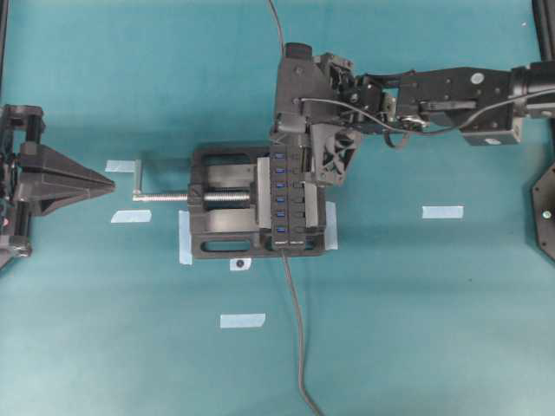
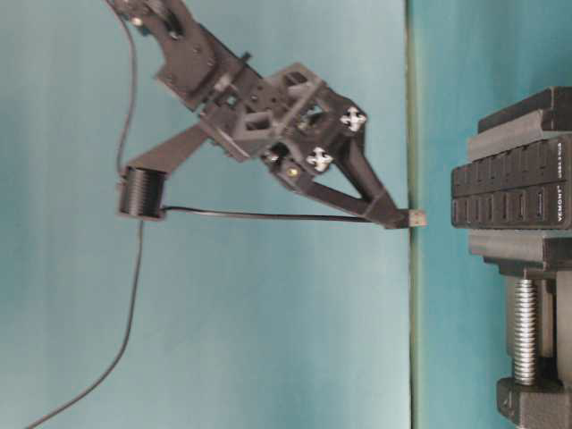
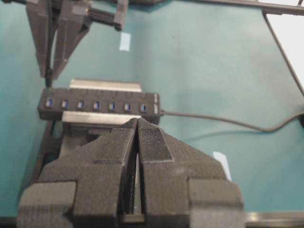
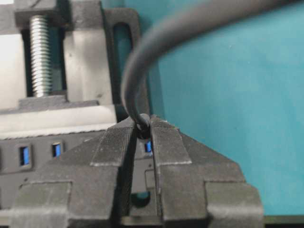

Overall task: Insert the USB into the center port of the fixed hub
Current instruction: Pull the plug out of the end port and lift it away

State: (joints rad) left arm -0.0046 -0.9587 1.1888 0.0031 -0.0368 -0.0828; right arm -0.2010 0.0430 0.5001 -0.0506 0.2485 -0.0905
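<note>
The fixed hub (image 1: pixel 283 201) is a long black bar with a row of blue ports, clamped in a black vise (image 1: pixel 217 238). The center port (image 1: pixel 281 198) is uncovered; it also shows in the left wrist view (image 3: pixel 96 105). My right gripper (image 2: pixel 393 214) is shut on the USB (image 2: pixel 414 217), whose metal tip points at the hub (image 2: pixel 509 201) with a small gap between them. In the left wrist view the right gripper's fingers (image 3: pixel 47 52) hang over the hub's far end port. My left gripper (image 1: pixel 108 184) is shut and empty, left of the vise.
The vise's silver screw and handle (image 1: pixel 160 197) stick out toward my left gripper. The hub's own dark cable (image 1: pixel 297 329) runs to the front edge. The USB's thin cable (image 2: pixel 134 286) loops behind my right arm. Several tape strips (image 1: pixel 442 211) lie on the teal table.
</note>
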